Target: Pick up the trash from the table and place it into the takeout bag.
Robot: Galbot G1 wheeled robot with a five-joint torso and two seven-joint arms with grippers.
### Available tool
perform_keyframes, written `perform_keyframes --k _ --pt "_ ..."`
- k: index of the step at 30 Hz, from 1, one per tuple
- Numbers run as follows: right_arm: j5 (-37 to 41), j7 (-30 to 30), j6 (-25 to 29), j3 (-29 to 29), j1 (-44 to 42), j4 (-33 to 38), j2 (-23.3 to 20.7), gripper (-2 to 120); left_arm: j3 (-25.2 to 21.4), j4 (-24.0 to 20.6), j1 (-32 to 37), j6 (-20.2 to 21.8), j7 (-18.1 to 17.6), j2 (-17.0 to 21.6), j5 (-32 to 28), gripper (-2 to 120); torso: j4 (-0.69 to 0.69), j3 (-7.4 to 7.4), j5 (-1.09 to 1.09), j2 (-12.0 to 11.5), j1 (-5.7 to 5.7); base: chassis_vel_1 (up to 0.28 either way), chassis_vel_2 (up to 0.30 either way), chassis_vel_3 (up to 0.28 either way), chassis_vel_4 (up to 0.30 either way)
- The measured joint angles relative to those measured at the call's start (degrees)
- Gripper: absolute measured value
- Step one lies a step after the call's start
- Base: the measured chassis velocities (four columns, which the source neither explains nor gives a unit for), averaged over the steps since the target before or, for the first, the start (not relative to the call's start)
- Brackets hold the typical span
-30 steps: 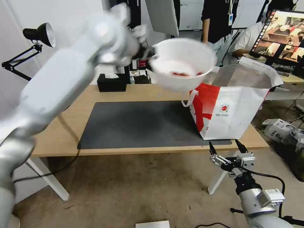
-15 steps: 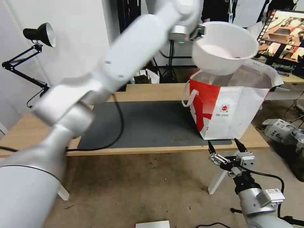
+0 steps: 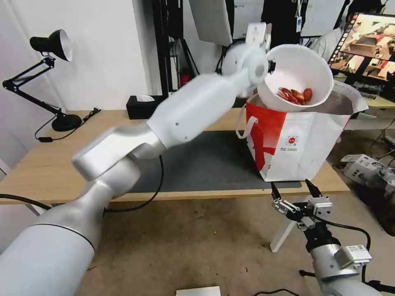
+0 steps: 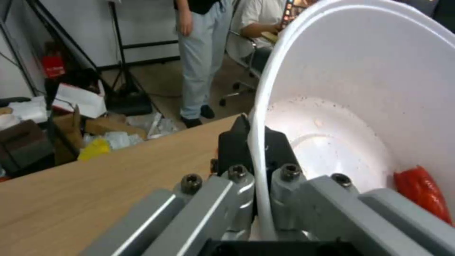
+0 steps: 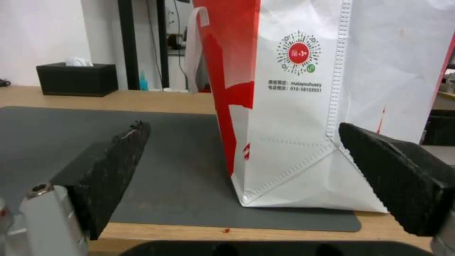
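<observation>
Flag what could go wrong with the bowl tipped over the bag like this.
1. The white bowl is tilted, and the red scraps sit at its low side near the rim; they may slide out before it is fully inside the takeout bag.
2. The left gripper pinches only the thin rim, so the bowl could slip or twist.
3. The bowl's underside is close to the bag's edge; a push down could fold or tip the bag.

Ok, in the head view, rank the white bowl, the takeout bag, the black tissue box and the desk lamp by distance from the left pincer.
1. White bowl: clamped at its rim by the left pincer.
2. Takeout bag: just beneath the bowl.
3. Black tissue box: at the table's back edge.
4. Desk lamp: far left end.
</observation>
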Motion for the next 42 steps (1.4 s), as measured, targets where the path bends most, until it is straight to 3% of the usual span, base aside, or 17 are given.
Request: perform_keyframes --k 9,13,15,27,28,30,32,33,35,36,38,39,41,42 --pt "0.03 0.06 -0.04 -0.16 0.35 -0.39 0.38 100 3.11 -1.36 1.33 0.3 2.56 0.12 1.59 0 0.0 0.0 0.0 0.0 0.0 0.0 0.0 0.0 0.0" --pt "0.04 0.11 -0.06 -0.06 0.38 -0.44 0.62 100 4.07 -1.51 1.52 0.35 3.1 0.13 1.94 9 -0.01 0.0 0.0 0.0 0.0 0.0 0.0 0.0 0.0" --pt "0.02 0.13 -0.08 -0.15 0.37 -0.44 0.96 100 4.29 -1.39 1.34 0.65 3.39 0.21 2.05 21 -0.01 0.0 0.0 0.0 0.0 0.0 0.0 0.0 0.0" --pt "-0.1 0.13 -0.16 -0.31 0.09 -0.16 1.47 100 3.43 -1.61 0.06 1.11 4.02 0.32 1.83 60 -0.01 0.0 0.0 0.0 0.0 0.0 0.0 0.0 0.0" --pt "-0.09 0.16 -0.17 -0.14 0.05 0.04 1.49 100 2.15 -3.12 0.63 0.13 3.98 0.83 1.82 69 -0.02 0.0 0.0 0.0 0.0 0.0 0.0 0.0 0.0" --pt "-0.09 0.22 -0.16 -0.07 0.05 0.18 1.52 100 1.44 -4.76 1.07 -0.97 3.91 1.56 1.75 71 -0.02 0.0 0.0 0.0 0.0 0.0 0.0 0.0 0.0" --pt "-0.09 0.39 -0.16 -0.04 0.12 0.54 1.71 100 0.15 -10.84 2.71 -4.75 3.79 5.22 1.76 83 -0.04 -0.01 0.0 0.0 0.0 0.0 0.0 0.0 0.0" --pt "-0.09 0.39 -0.16 -0.04 0.12 0.54 1.71 100 0.15 -10.84 2.71 -4.75 3.79 5.22 1.76 83 -0.04 -0.01 0.0 0.0 0.0 0.0 0.0 0.0 0.0" --pt "-0.09 0.44 -0.14 -0.11 0.43 0.77 2.32 100 -1.22 -20.5 6.06 -9.36 2.83 11.84 3.54 95 0.01 -0.01 -0.01 0.0 0.0 0.0 0.0 0.0 0.0" --pt "-0.09 0.44 -0.14 -0.11 0.43 0.77 2.32 100 -1.22 -20.5 6.06 -9.36 2.83 11.84 3.54 95 0.01 -0.01 -0.01 0.0 0.0 0.0 0.0 0.0 0.0" --pt "-0.13 0.45 -0.12 -0.14 0.53 0.91 2.55 100 -2.31 -28.28 10.33 -13.43 2.43 17.48 7.01 98 0.03 -0.01 -0.05 0.0 -0.01 0.0 0.0 0.0 0.0" --pt "-0.13 0.45 -0.12 -0.14 0.53 0.91 2.55 100 -2.31 -28.28 10.33 -13.43 2.43 17.48 7.01 98 0.03 -0.01 -0.05 0.0 -0.01 0.0 0.0 0.0 0.0" --pt "-0.25 0.56 -0.11 -0.22 0.84 0.94 2.6 100 -4.66 -37.18 17.38 -16.49 2.47 24.28 11.2 100 -0.01 -0.01 -0.03 0.0 0.0 0.0 0.0 0.0 0.0" --pt "-0.25 0.56 -0.11 -0.22 0.84 0.94 2.6 100 -4.66 -37.18 17.38 -16.49 2.47 24.28 11.2 100 -0.01 -0.01 -0.03 0.0 0.0 0.0 0.0 0.0 0.0"
